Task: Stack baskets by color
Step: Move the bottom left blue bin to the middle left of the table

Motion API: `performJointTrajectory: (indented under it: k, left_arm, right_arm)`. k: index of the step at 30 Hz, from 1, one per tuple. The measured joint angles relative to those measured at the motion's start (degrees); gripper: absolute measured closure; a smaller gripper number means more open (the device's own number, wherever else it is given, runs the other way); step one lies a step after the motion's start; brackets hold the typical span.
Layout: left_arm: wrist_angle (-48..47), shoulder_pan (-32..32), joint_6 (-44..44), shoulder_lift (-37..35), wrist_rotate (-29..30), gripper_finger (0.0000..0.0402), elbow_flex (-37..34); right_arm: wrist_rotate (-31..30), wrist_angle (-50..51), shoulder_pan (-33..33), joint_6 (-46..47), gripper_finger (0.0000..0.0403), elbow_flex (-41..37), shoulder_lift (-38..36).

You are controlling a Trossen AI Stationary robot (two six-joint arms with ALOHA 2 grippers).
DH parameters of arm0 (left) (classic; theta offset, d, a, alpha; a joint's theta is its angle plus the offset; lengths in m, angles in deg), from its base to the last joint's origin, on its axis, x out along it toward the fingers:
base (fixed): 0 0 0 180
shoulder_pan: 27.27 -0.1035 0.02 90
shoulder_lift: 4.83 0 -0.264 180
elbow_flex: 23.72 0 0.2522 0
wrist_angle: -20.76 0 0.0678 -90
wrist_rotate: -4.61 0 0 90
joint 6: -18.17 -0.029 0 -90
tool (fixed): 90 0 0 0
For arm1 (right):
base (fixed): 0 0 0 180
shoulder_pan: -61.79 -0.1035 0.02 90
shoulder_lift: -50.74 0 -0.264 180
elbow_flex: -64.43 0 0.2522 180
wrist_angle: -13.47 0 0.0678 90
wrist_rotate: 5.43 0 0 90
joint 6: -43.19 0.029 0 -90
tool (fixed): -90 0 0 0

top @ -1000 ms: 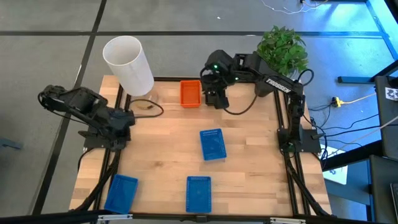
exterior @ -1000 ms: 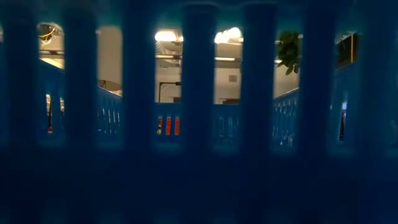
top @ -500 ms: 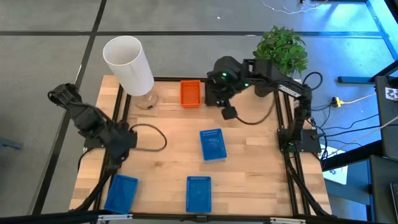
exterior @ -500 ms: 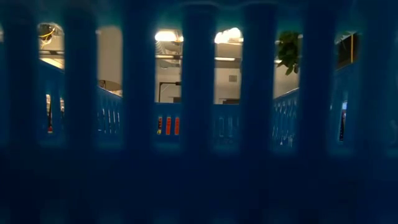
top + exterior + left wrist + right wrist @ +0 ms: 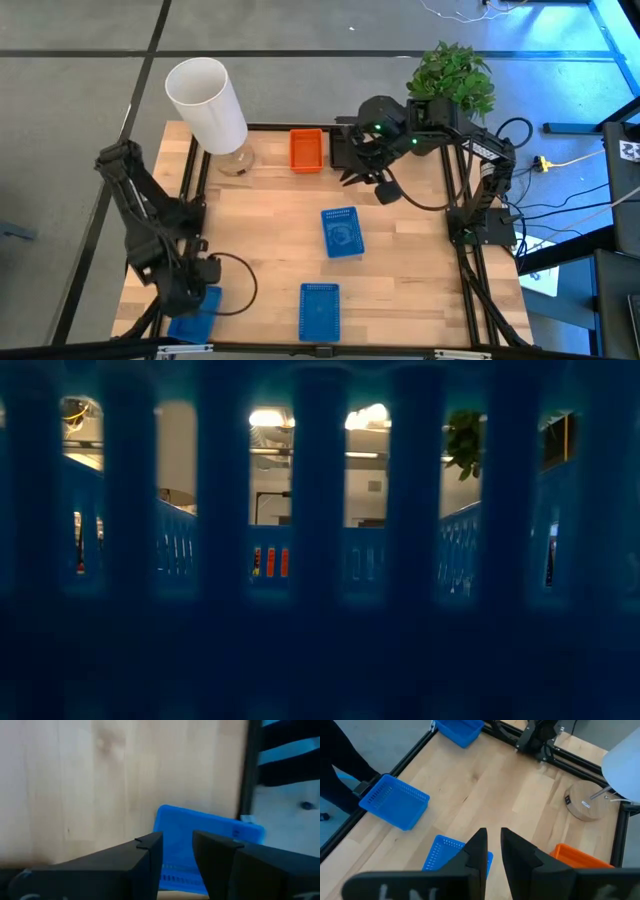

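Note:
Three blue baskets lie on the wooden table: one at the middle (image 5: pixel 340 232), one at the near edge (image 5: pixel 320 310) and one at the near left corner (image 5: pixel 195 312). An orange basket (image 5: pixel 307 150) sits on its base at the far edge. My left gripper (image 5: pixel 177 840) hovers part open well above the corner blue basket (image 5: pixel 200 827), pointing steeply down, with nothing between its fingers. My right gripper (image 5: pixel 492 832) hangs high over the far right of the table (image 5: pixel 385 190), right of the orange basket (image 5: pixel 580 856). Its fingers stand slightly apart and are empty.
A tall white cylinder (image 5: pixel 205 100) on a round wooden base (image 5: pixel 582 805) stands at the far left corner. A potted plant (image 5: pixel 455 80) stands behind the far right corner. A blue basket wall (image 5: pixel 320 660) fills the low view. Black frame rails border the table.
My left gripper has swung from the table's far left side toward the near edge and sunk over the corner blue basket, its cable loop trailing after it. My right gripper has drawn away from the orange basket toward the right edge and risen. No basket has moved.

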Motion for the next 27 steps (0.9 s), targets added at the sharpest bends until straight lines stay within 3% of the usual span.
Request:
performJointTrajectory:
  k: [5, 11, 27]
  left_arm:
    - [1.56, 2.54, 2.25, 3.03, 0.32, 0.0305, -2.05]
    - [1.18, 5.24, 2.86, 5.56, 4.73, 0.0305, -2.06]
    - [1.14, 7.42, 5.95, 9.89, 4.65, 0.0305, -5.09]
  right_arm:
    - [0.00, 0.00, 0.00, -0.02, 0.0348, 0.00, 0.00]
    - [0.00, -0.02, 0.02, -0.02, 0.0348, 0.00, 0.00]
    - [0.02, -0.11, 0.02, -0.01, 0.0348, 0.02, 0.00]
